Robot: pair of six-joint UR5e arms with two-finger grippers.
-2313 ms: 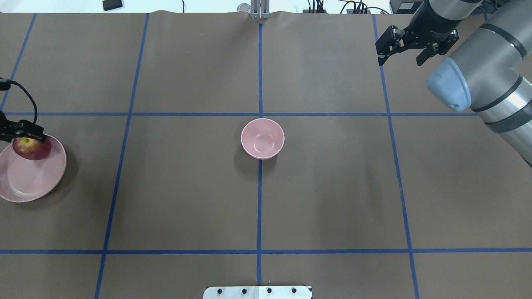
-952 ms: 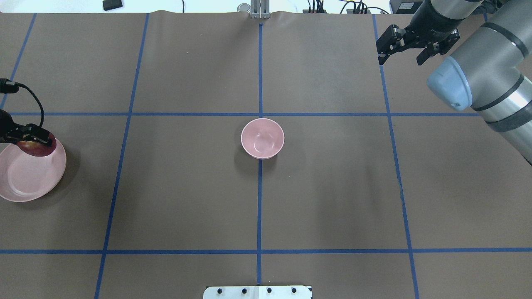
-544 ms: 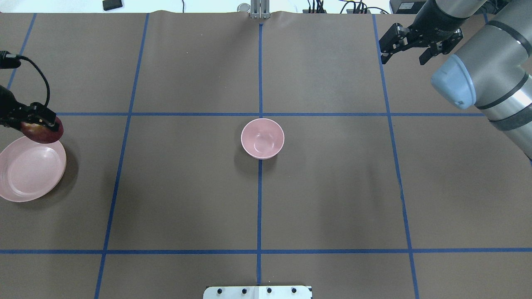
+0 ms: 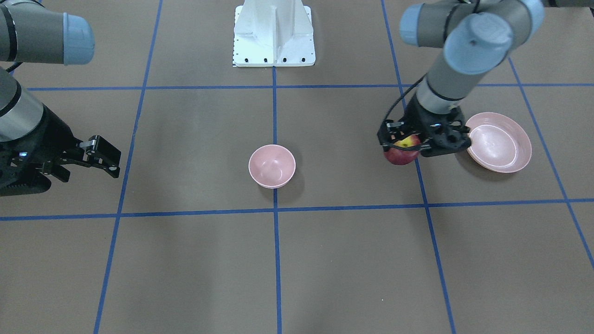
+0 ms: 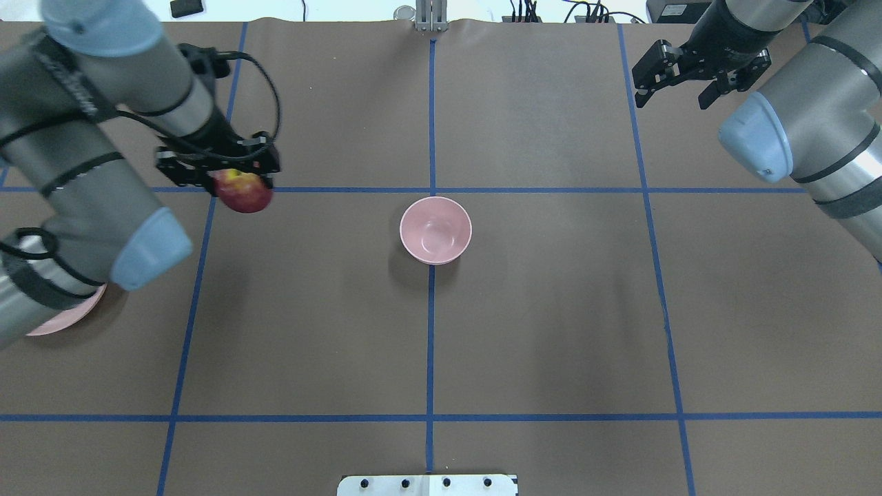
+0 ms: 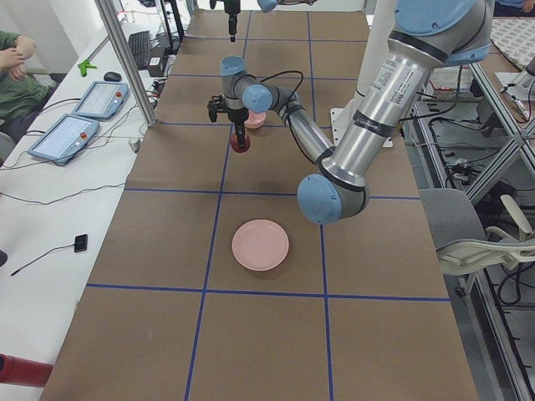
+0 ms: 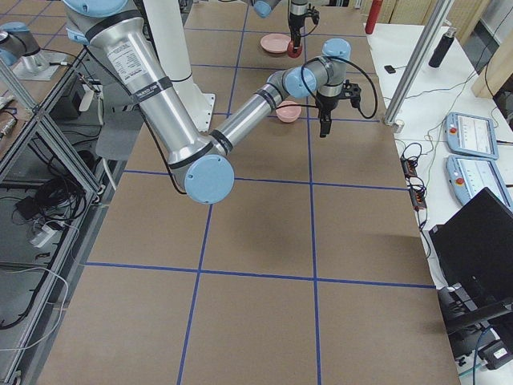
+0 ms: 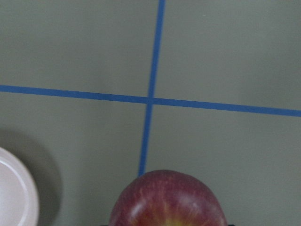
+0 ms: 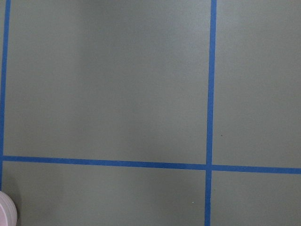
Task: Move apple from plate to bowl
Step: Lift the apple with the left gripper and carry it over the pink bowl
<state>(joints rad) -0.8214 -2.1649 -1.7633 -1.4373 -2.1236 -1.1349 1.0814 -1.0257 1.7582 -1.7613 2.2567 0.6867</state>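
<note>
The apple was no longer by the plate. A moment before, it hung just over the plate's far rim, way out at the left edge of the table. Then I carried it right, and it hung in the air over bare brown table, close to a crossing of the blue tape lines. The plate sat with nothing on it, back on the left. The bowl waited in the middle, also with nothing in it, and the apple was about half way there, a little farther back than the bowl. So I think the lift was done and the carry was half done; I had more going right to do before I could let go. My left pincer pointed straight down and was squeezed tight on the apple from above, with the yellow patch showing between its fingers. My left arm was bent at the elbow and reached out over the table, and it hid most of the plate from above. My right pincer had hardly moved; it hung far back on the right, spread wide, holding nothing.
</note>
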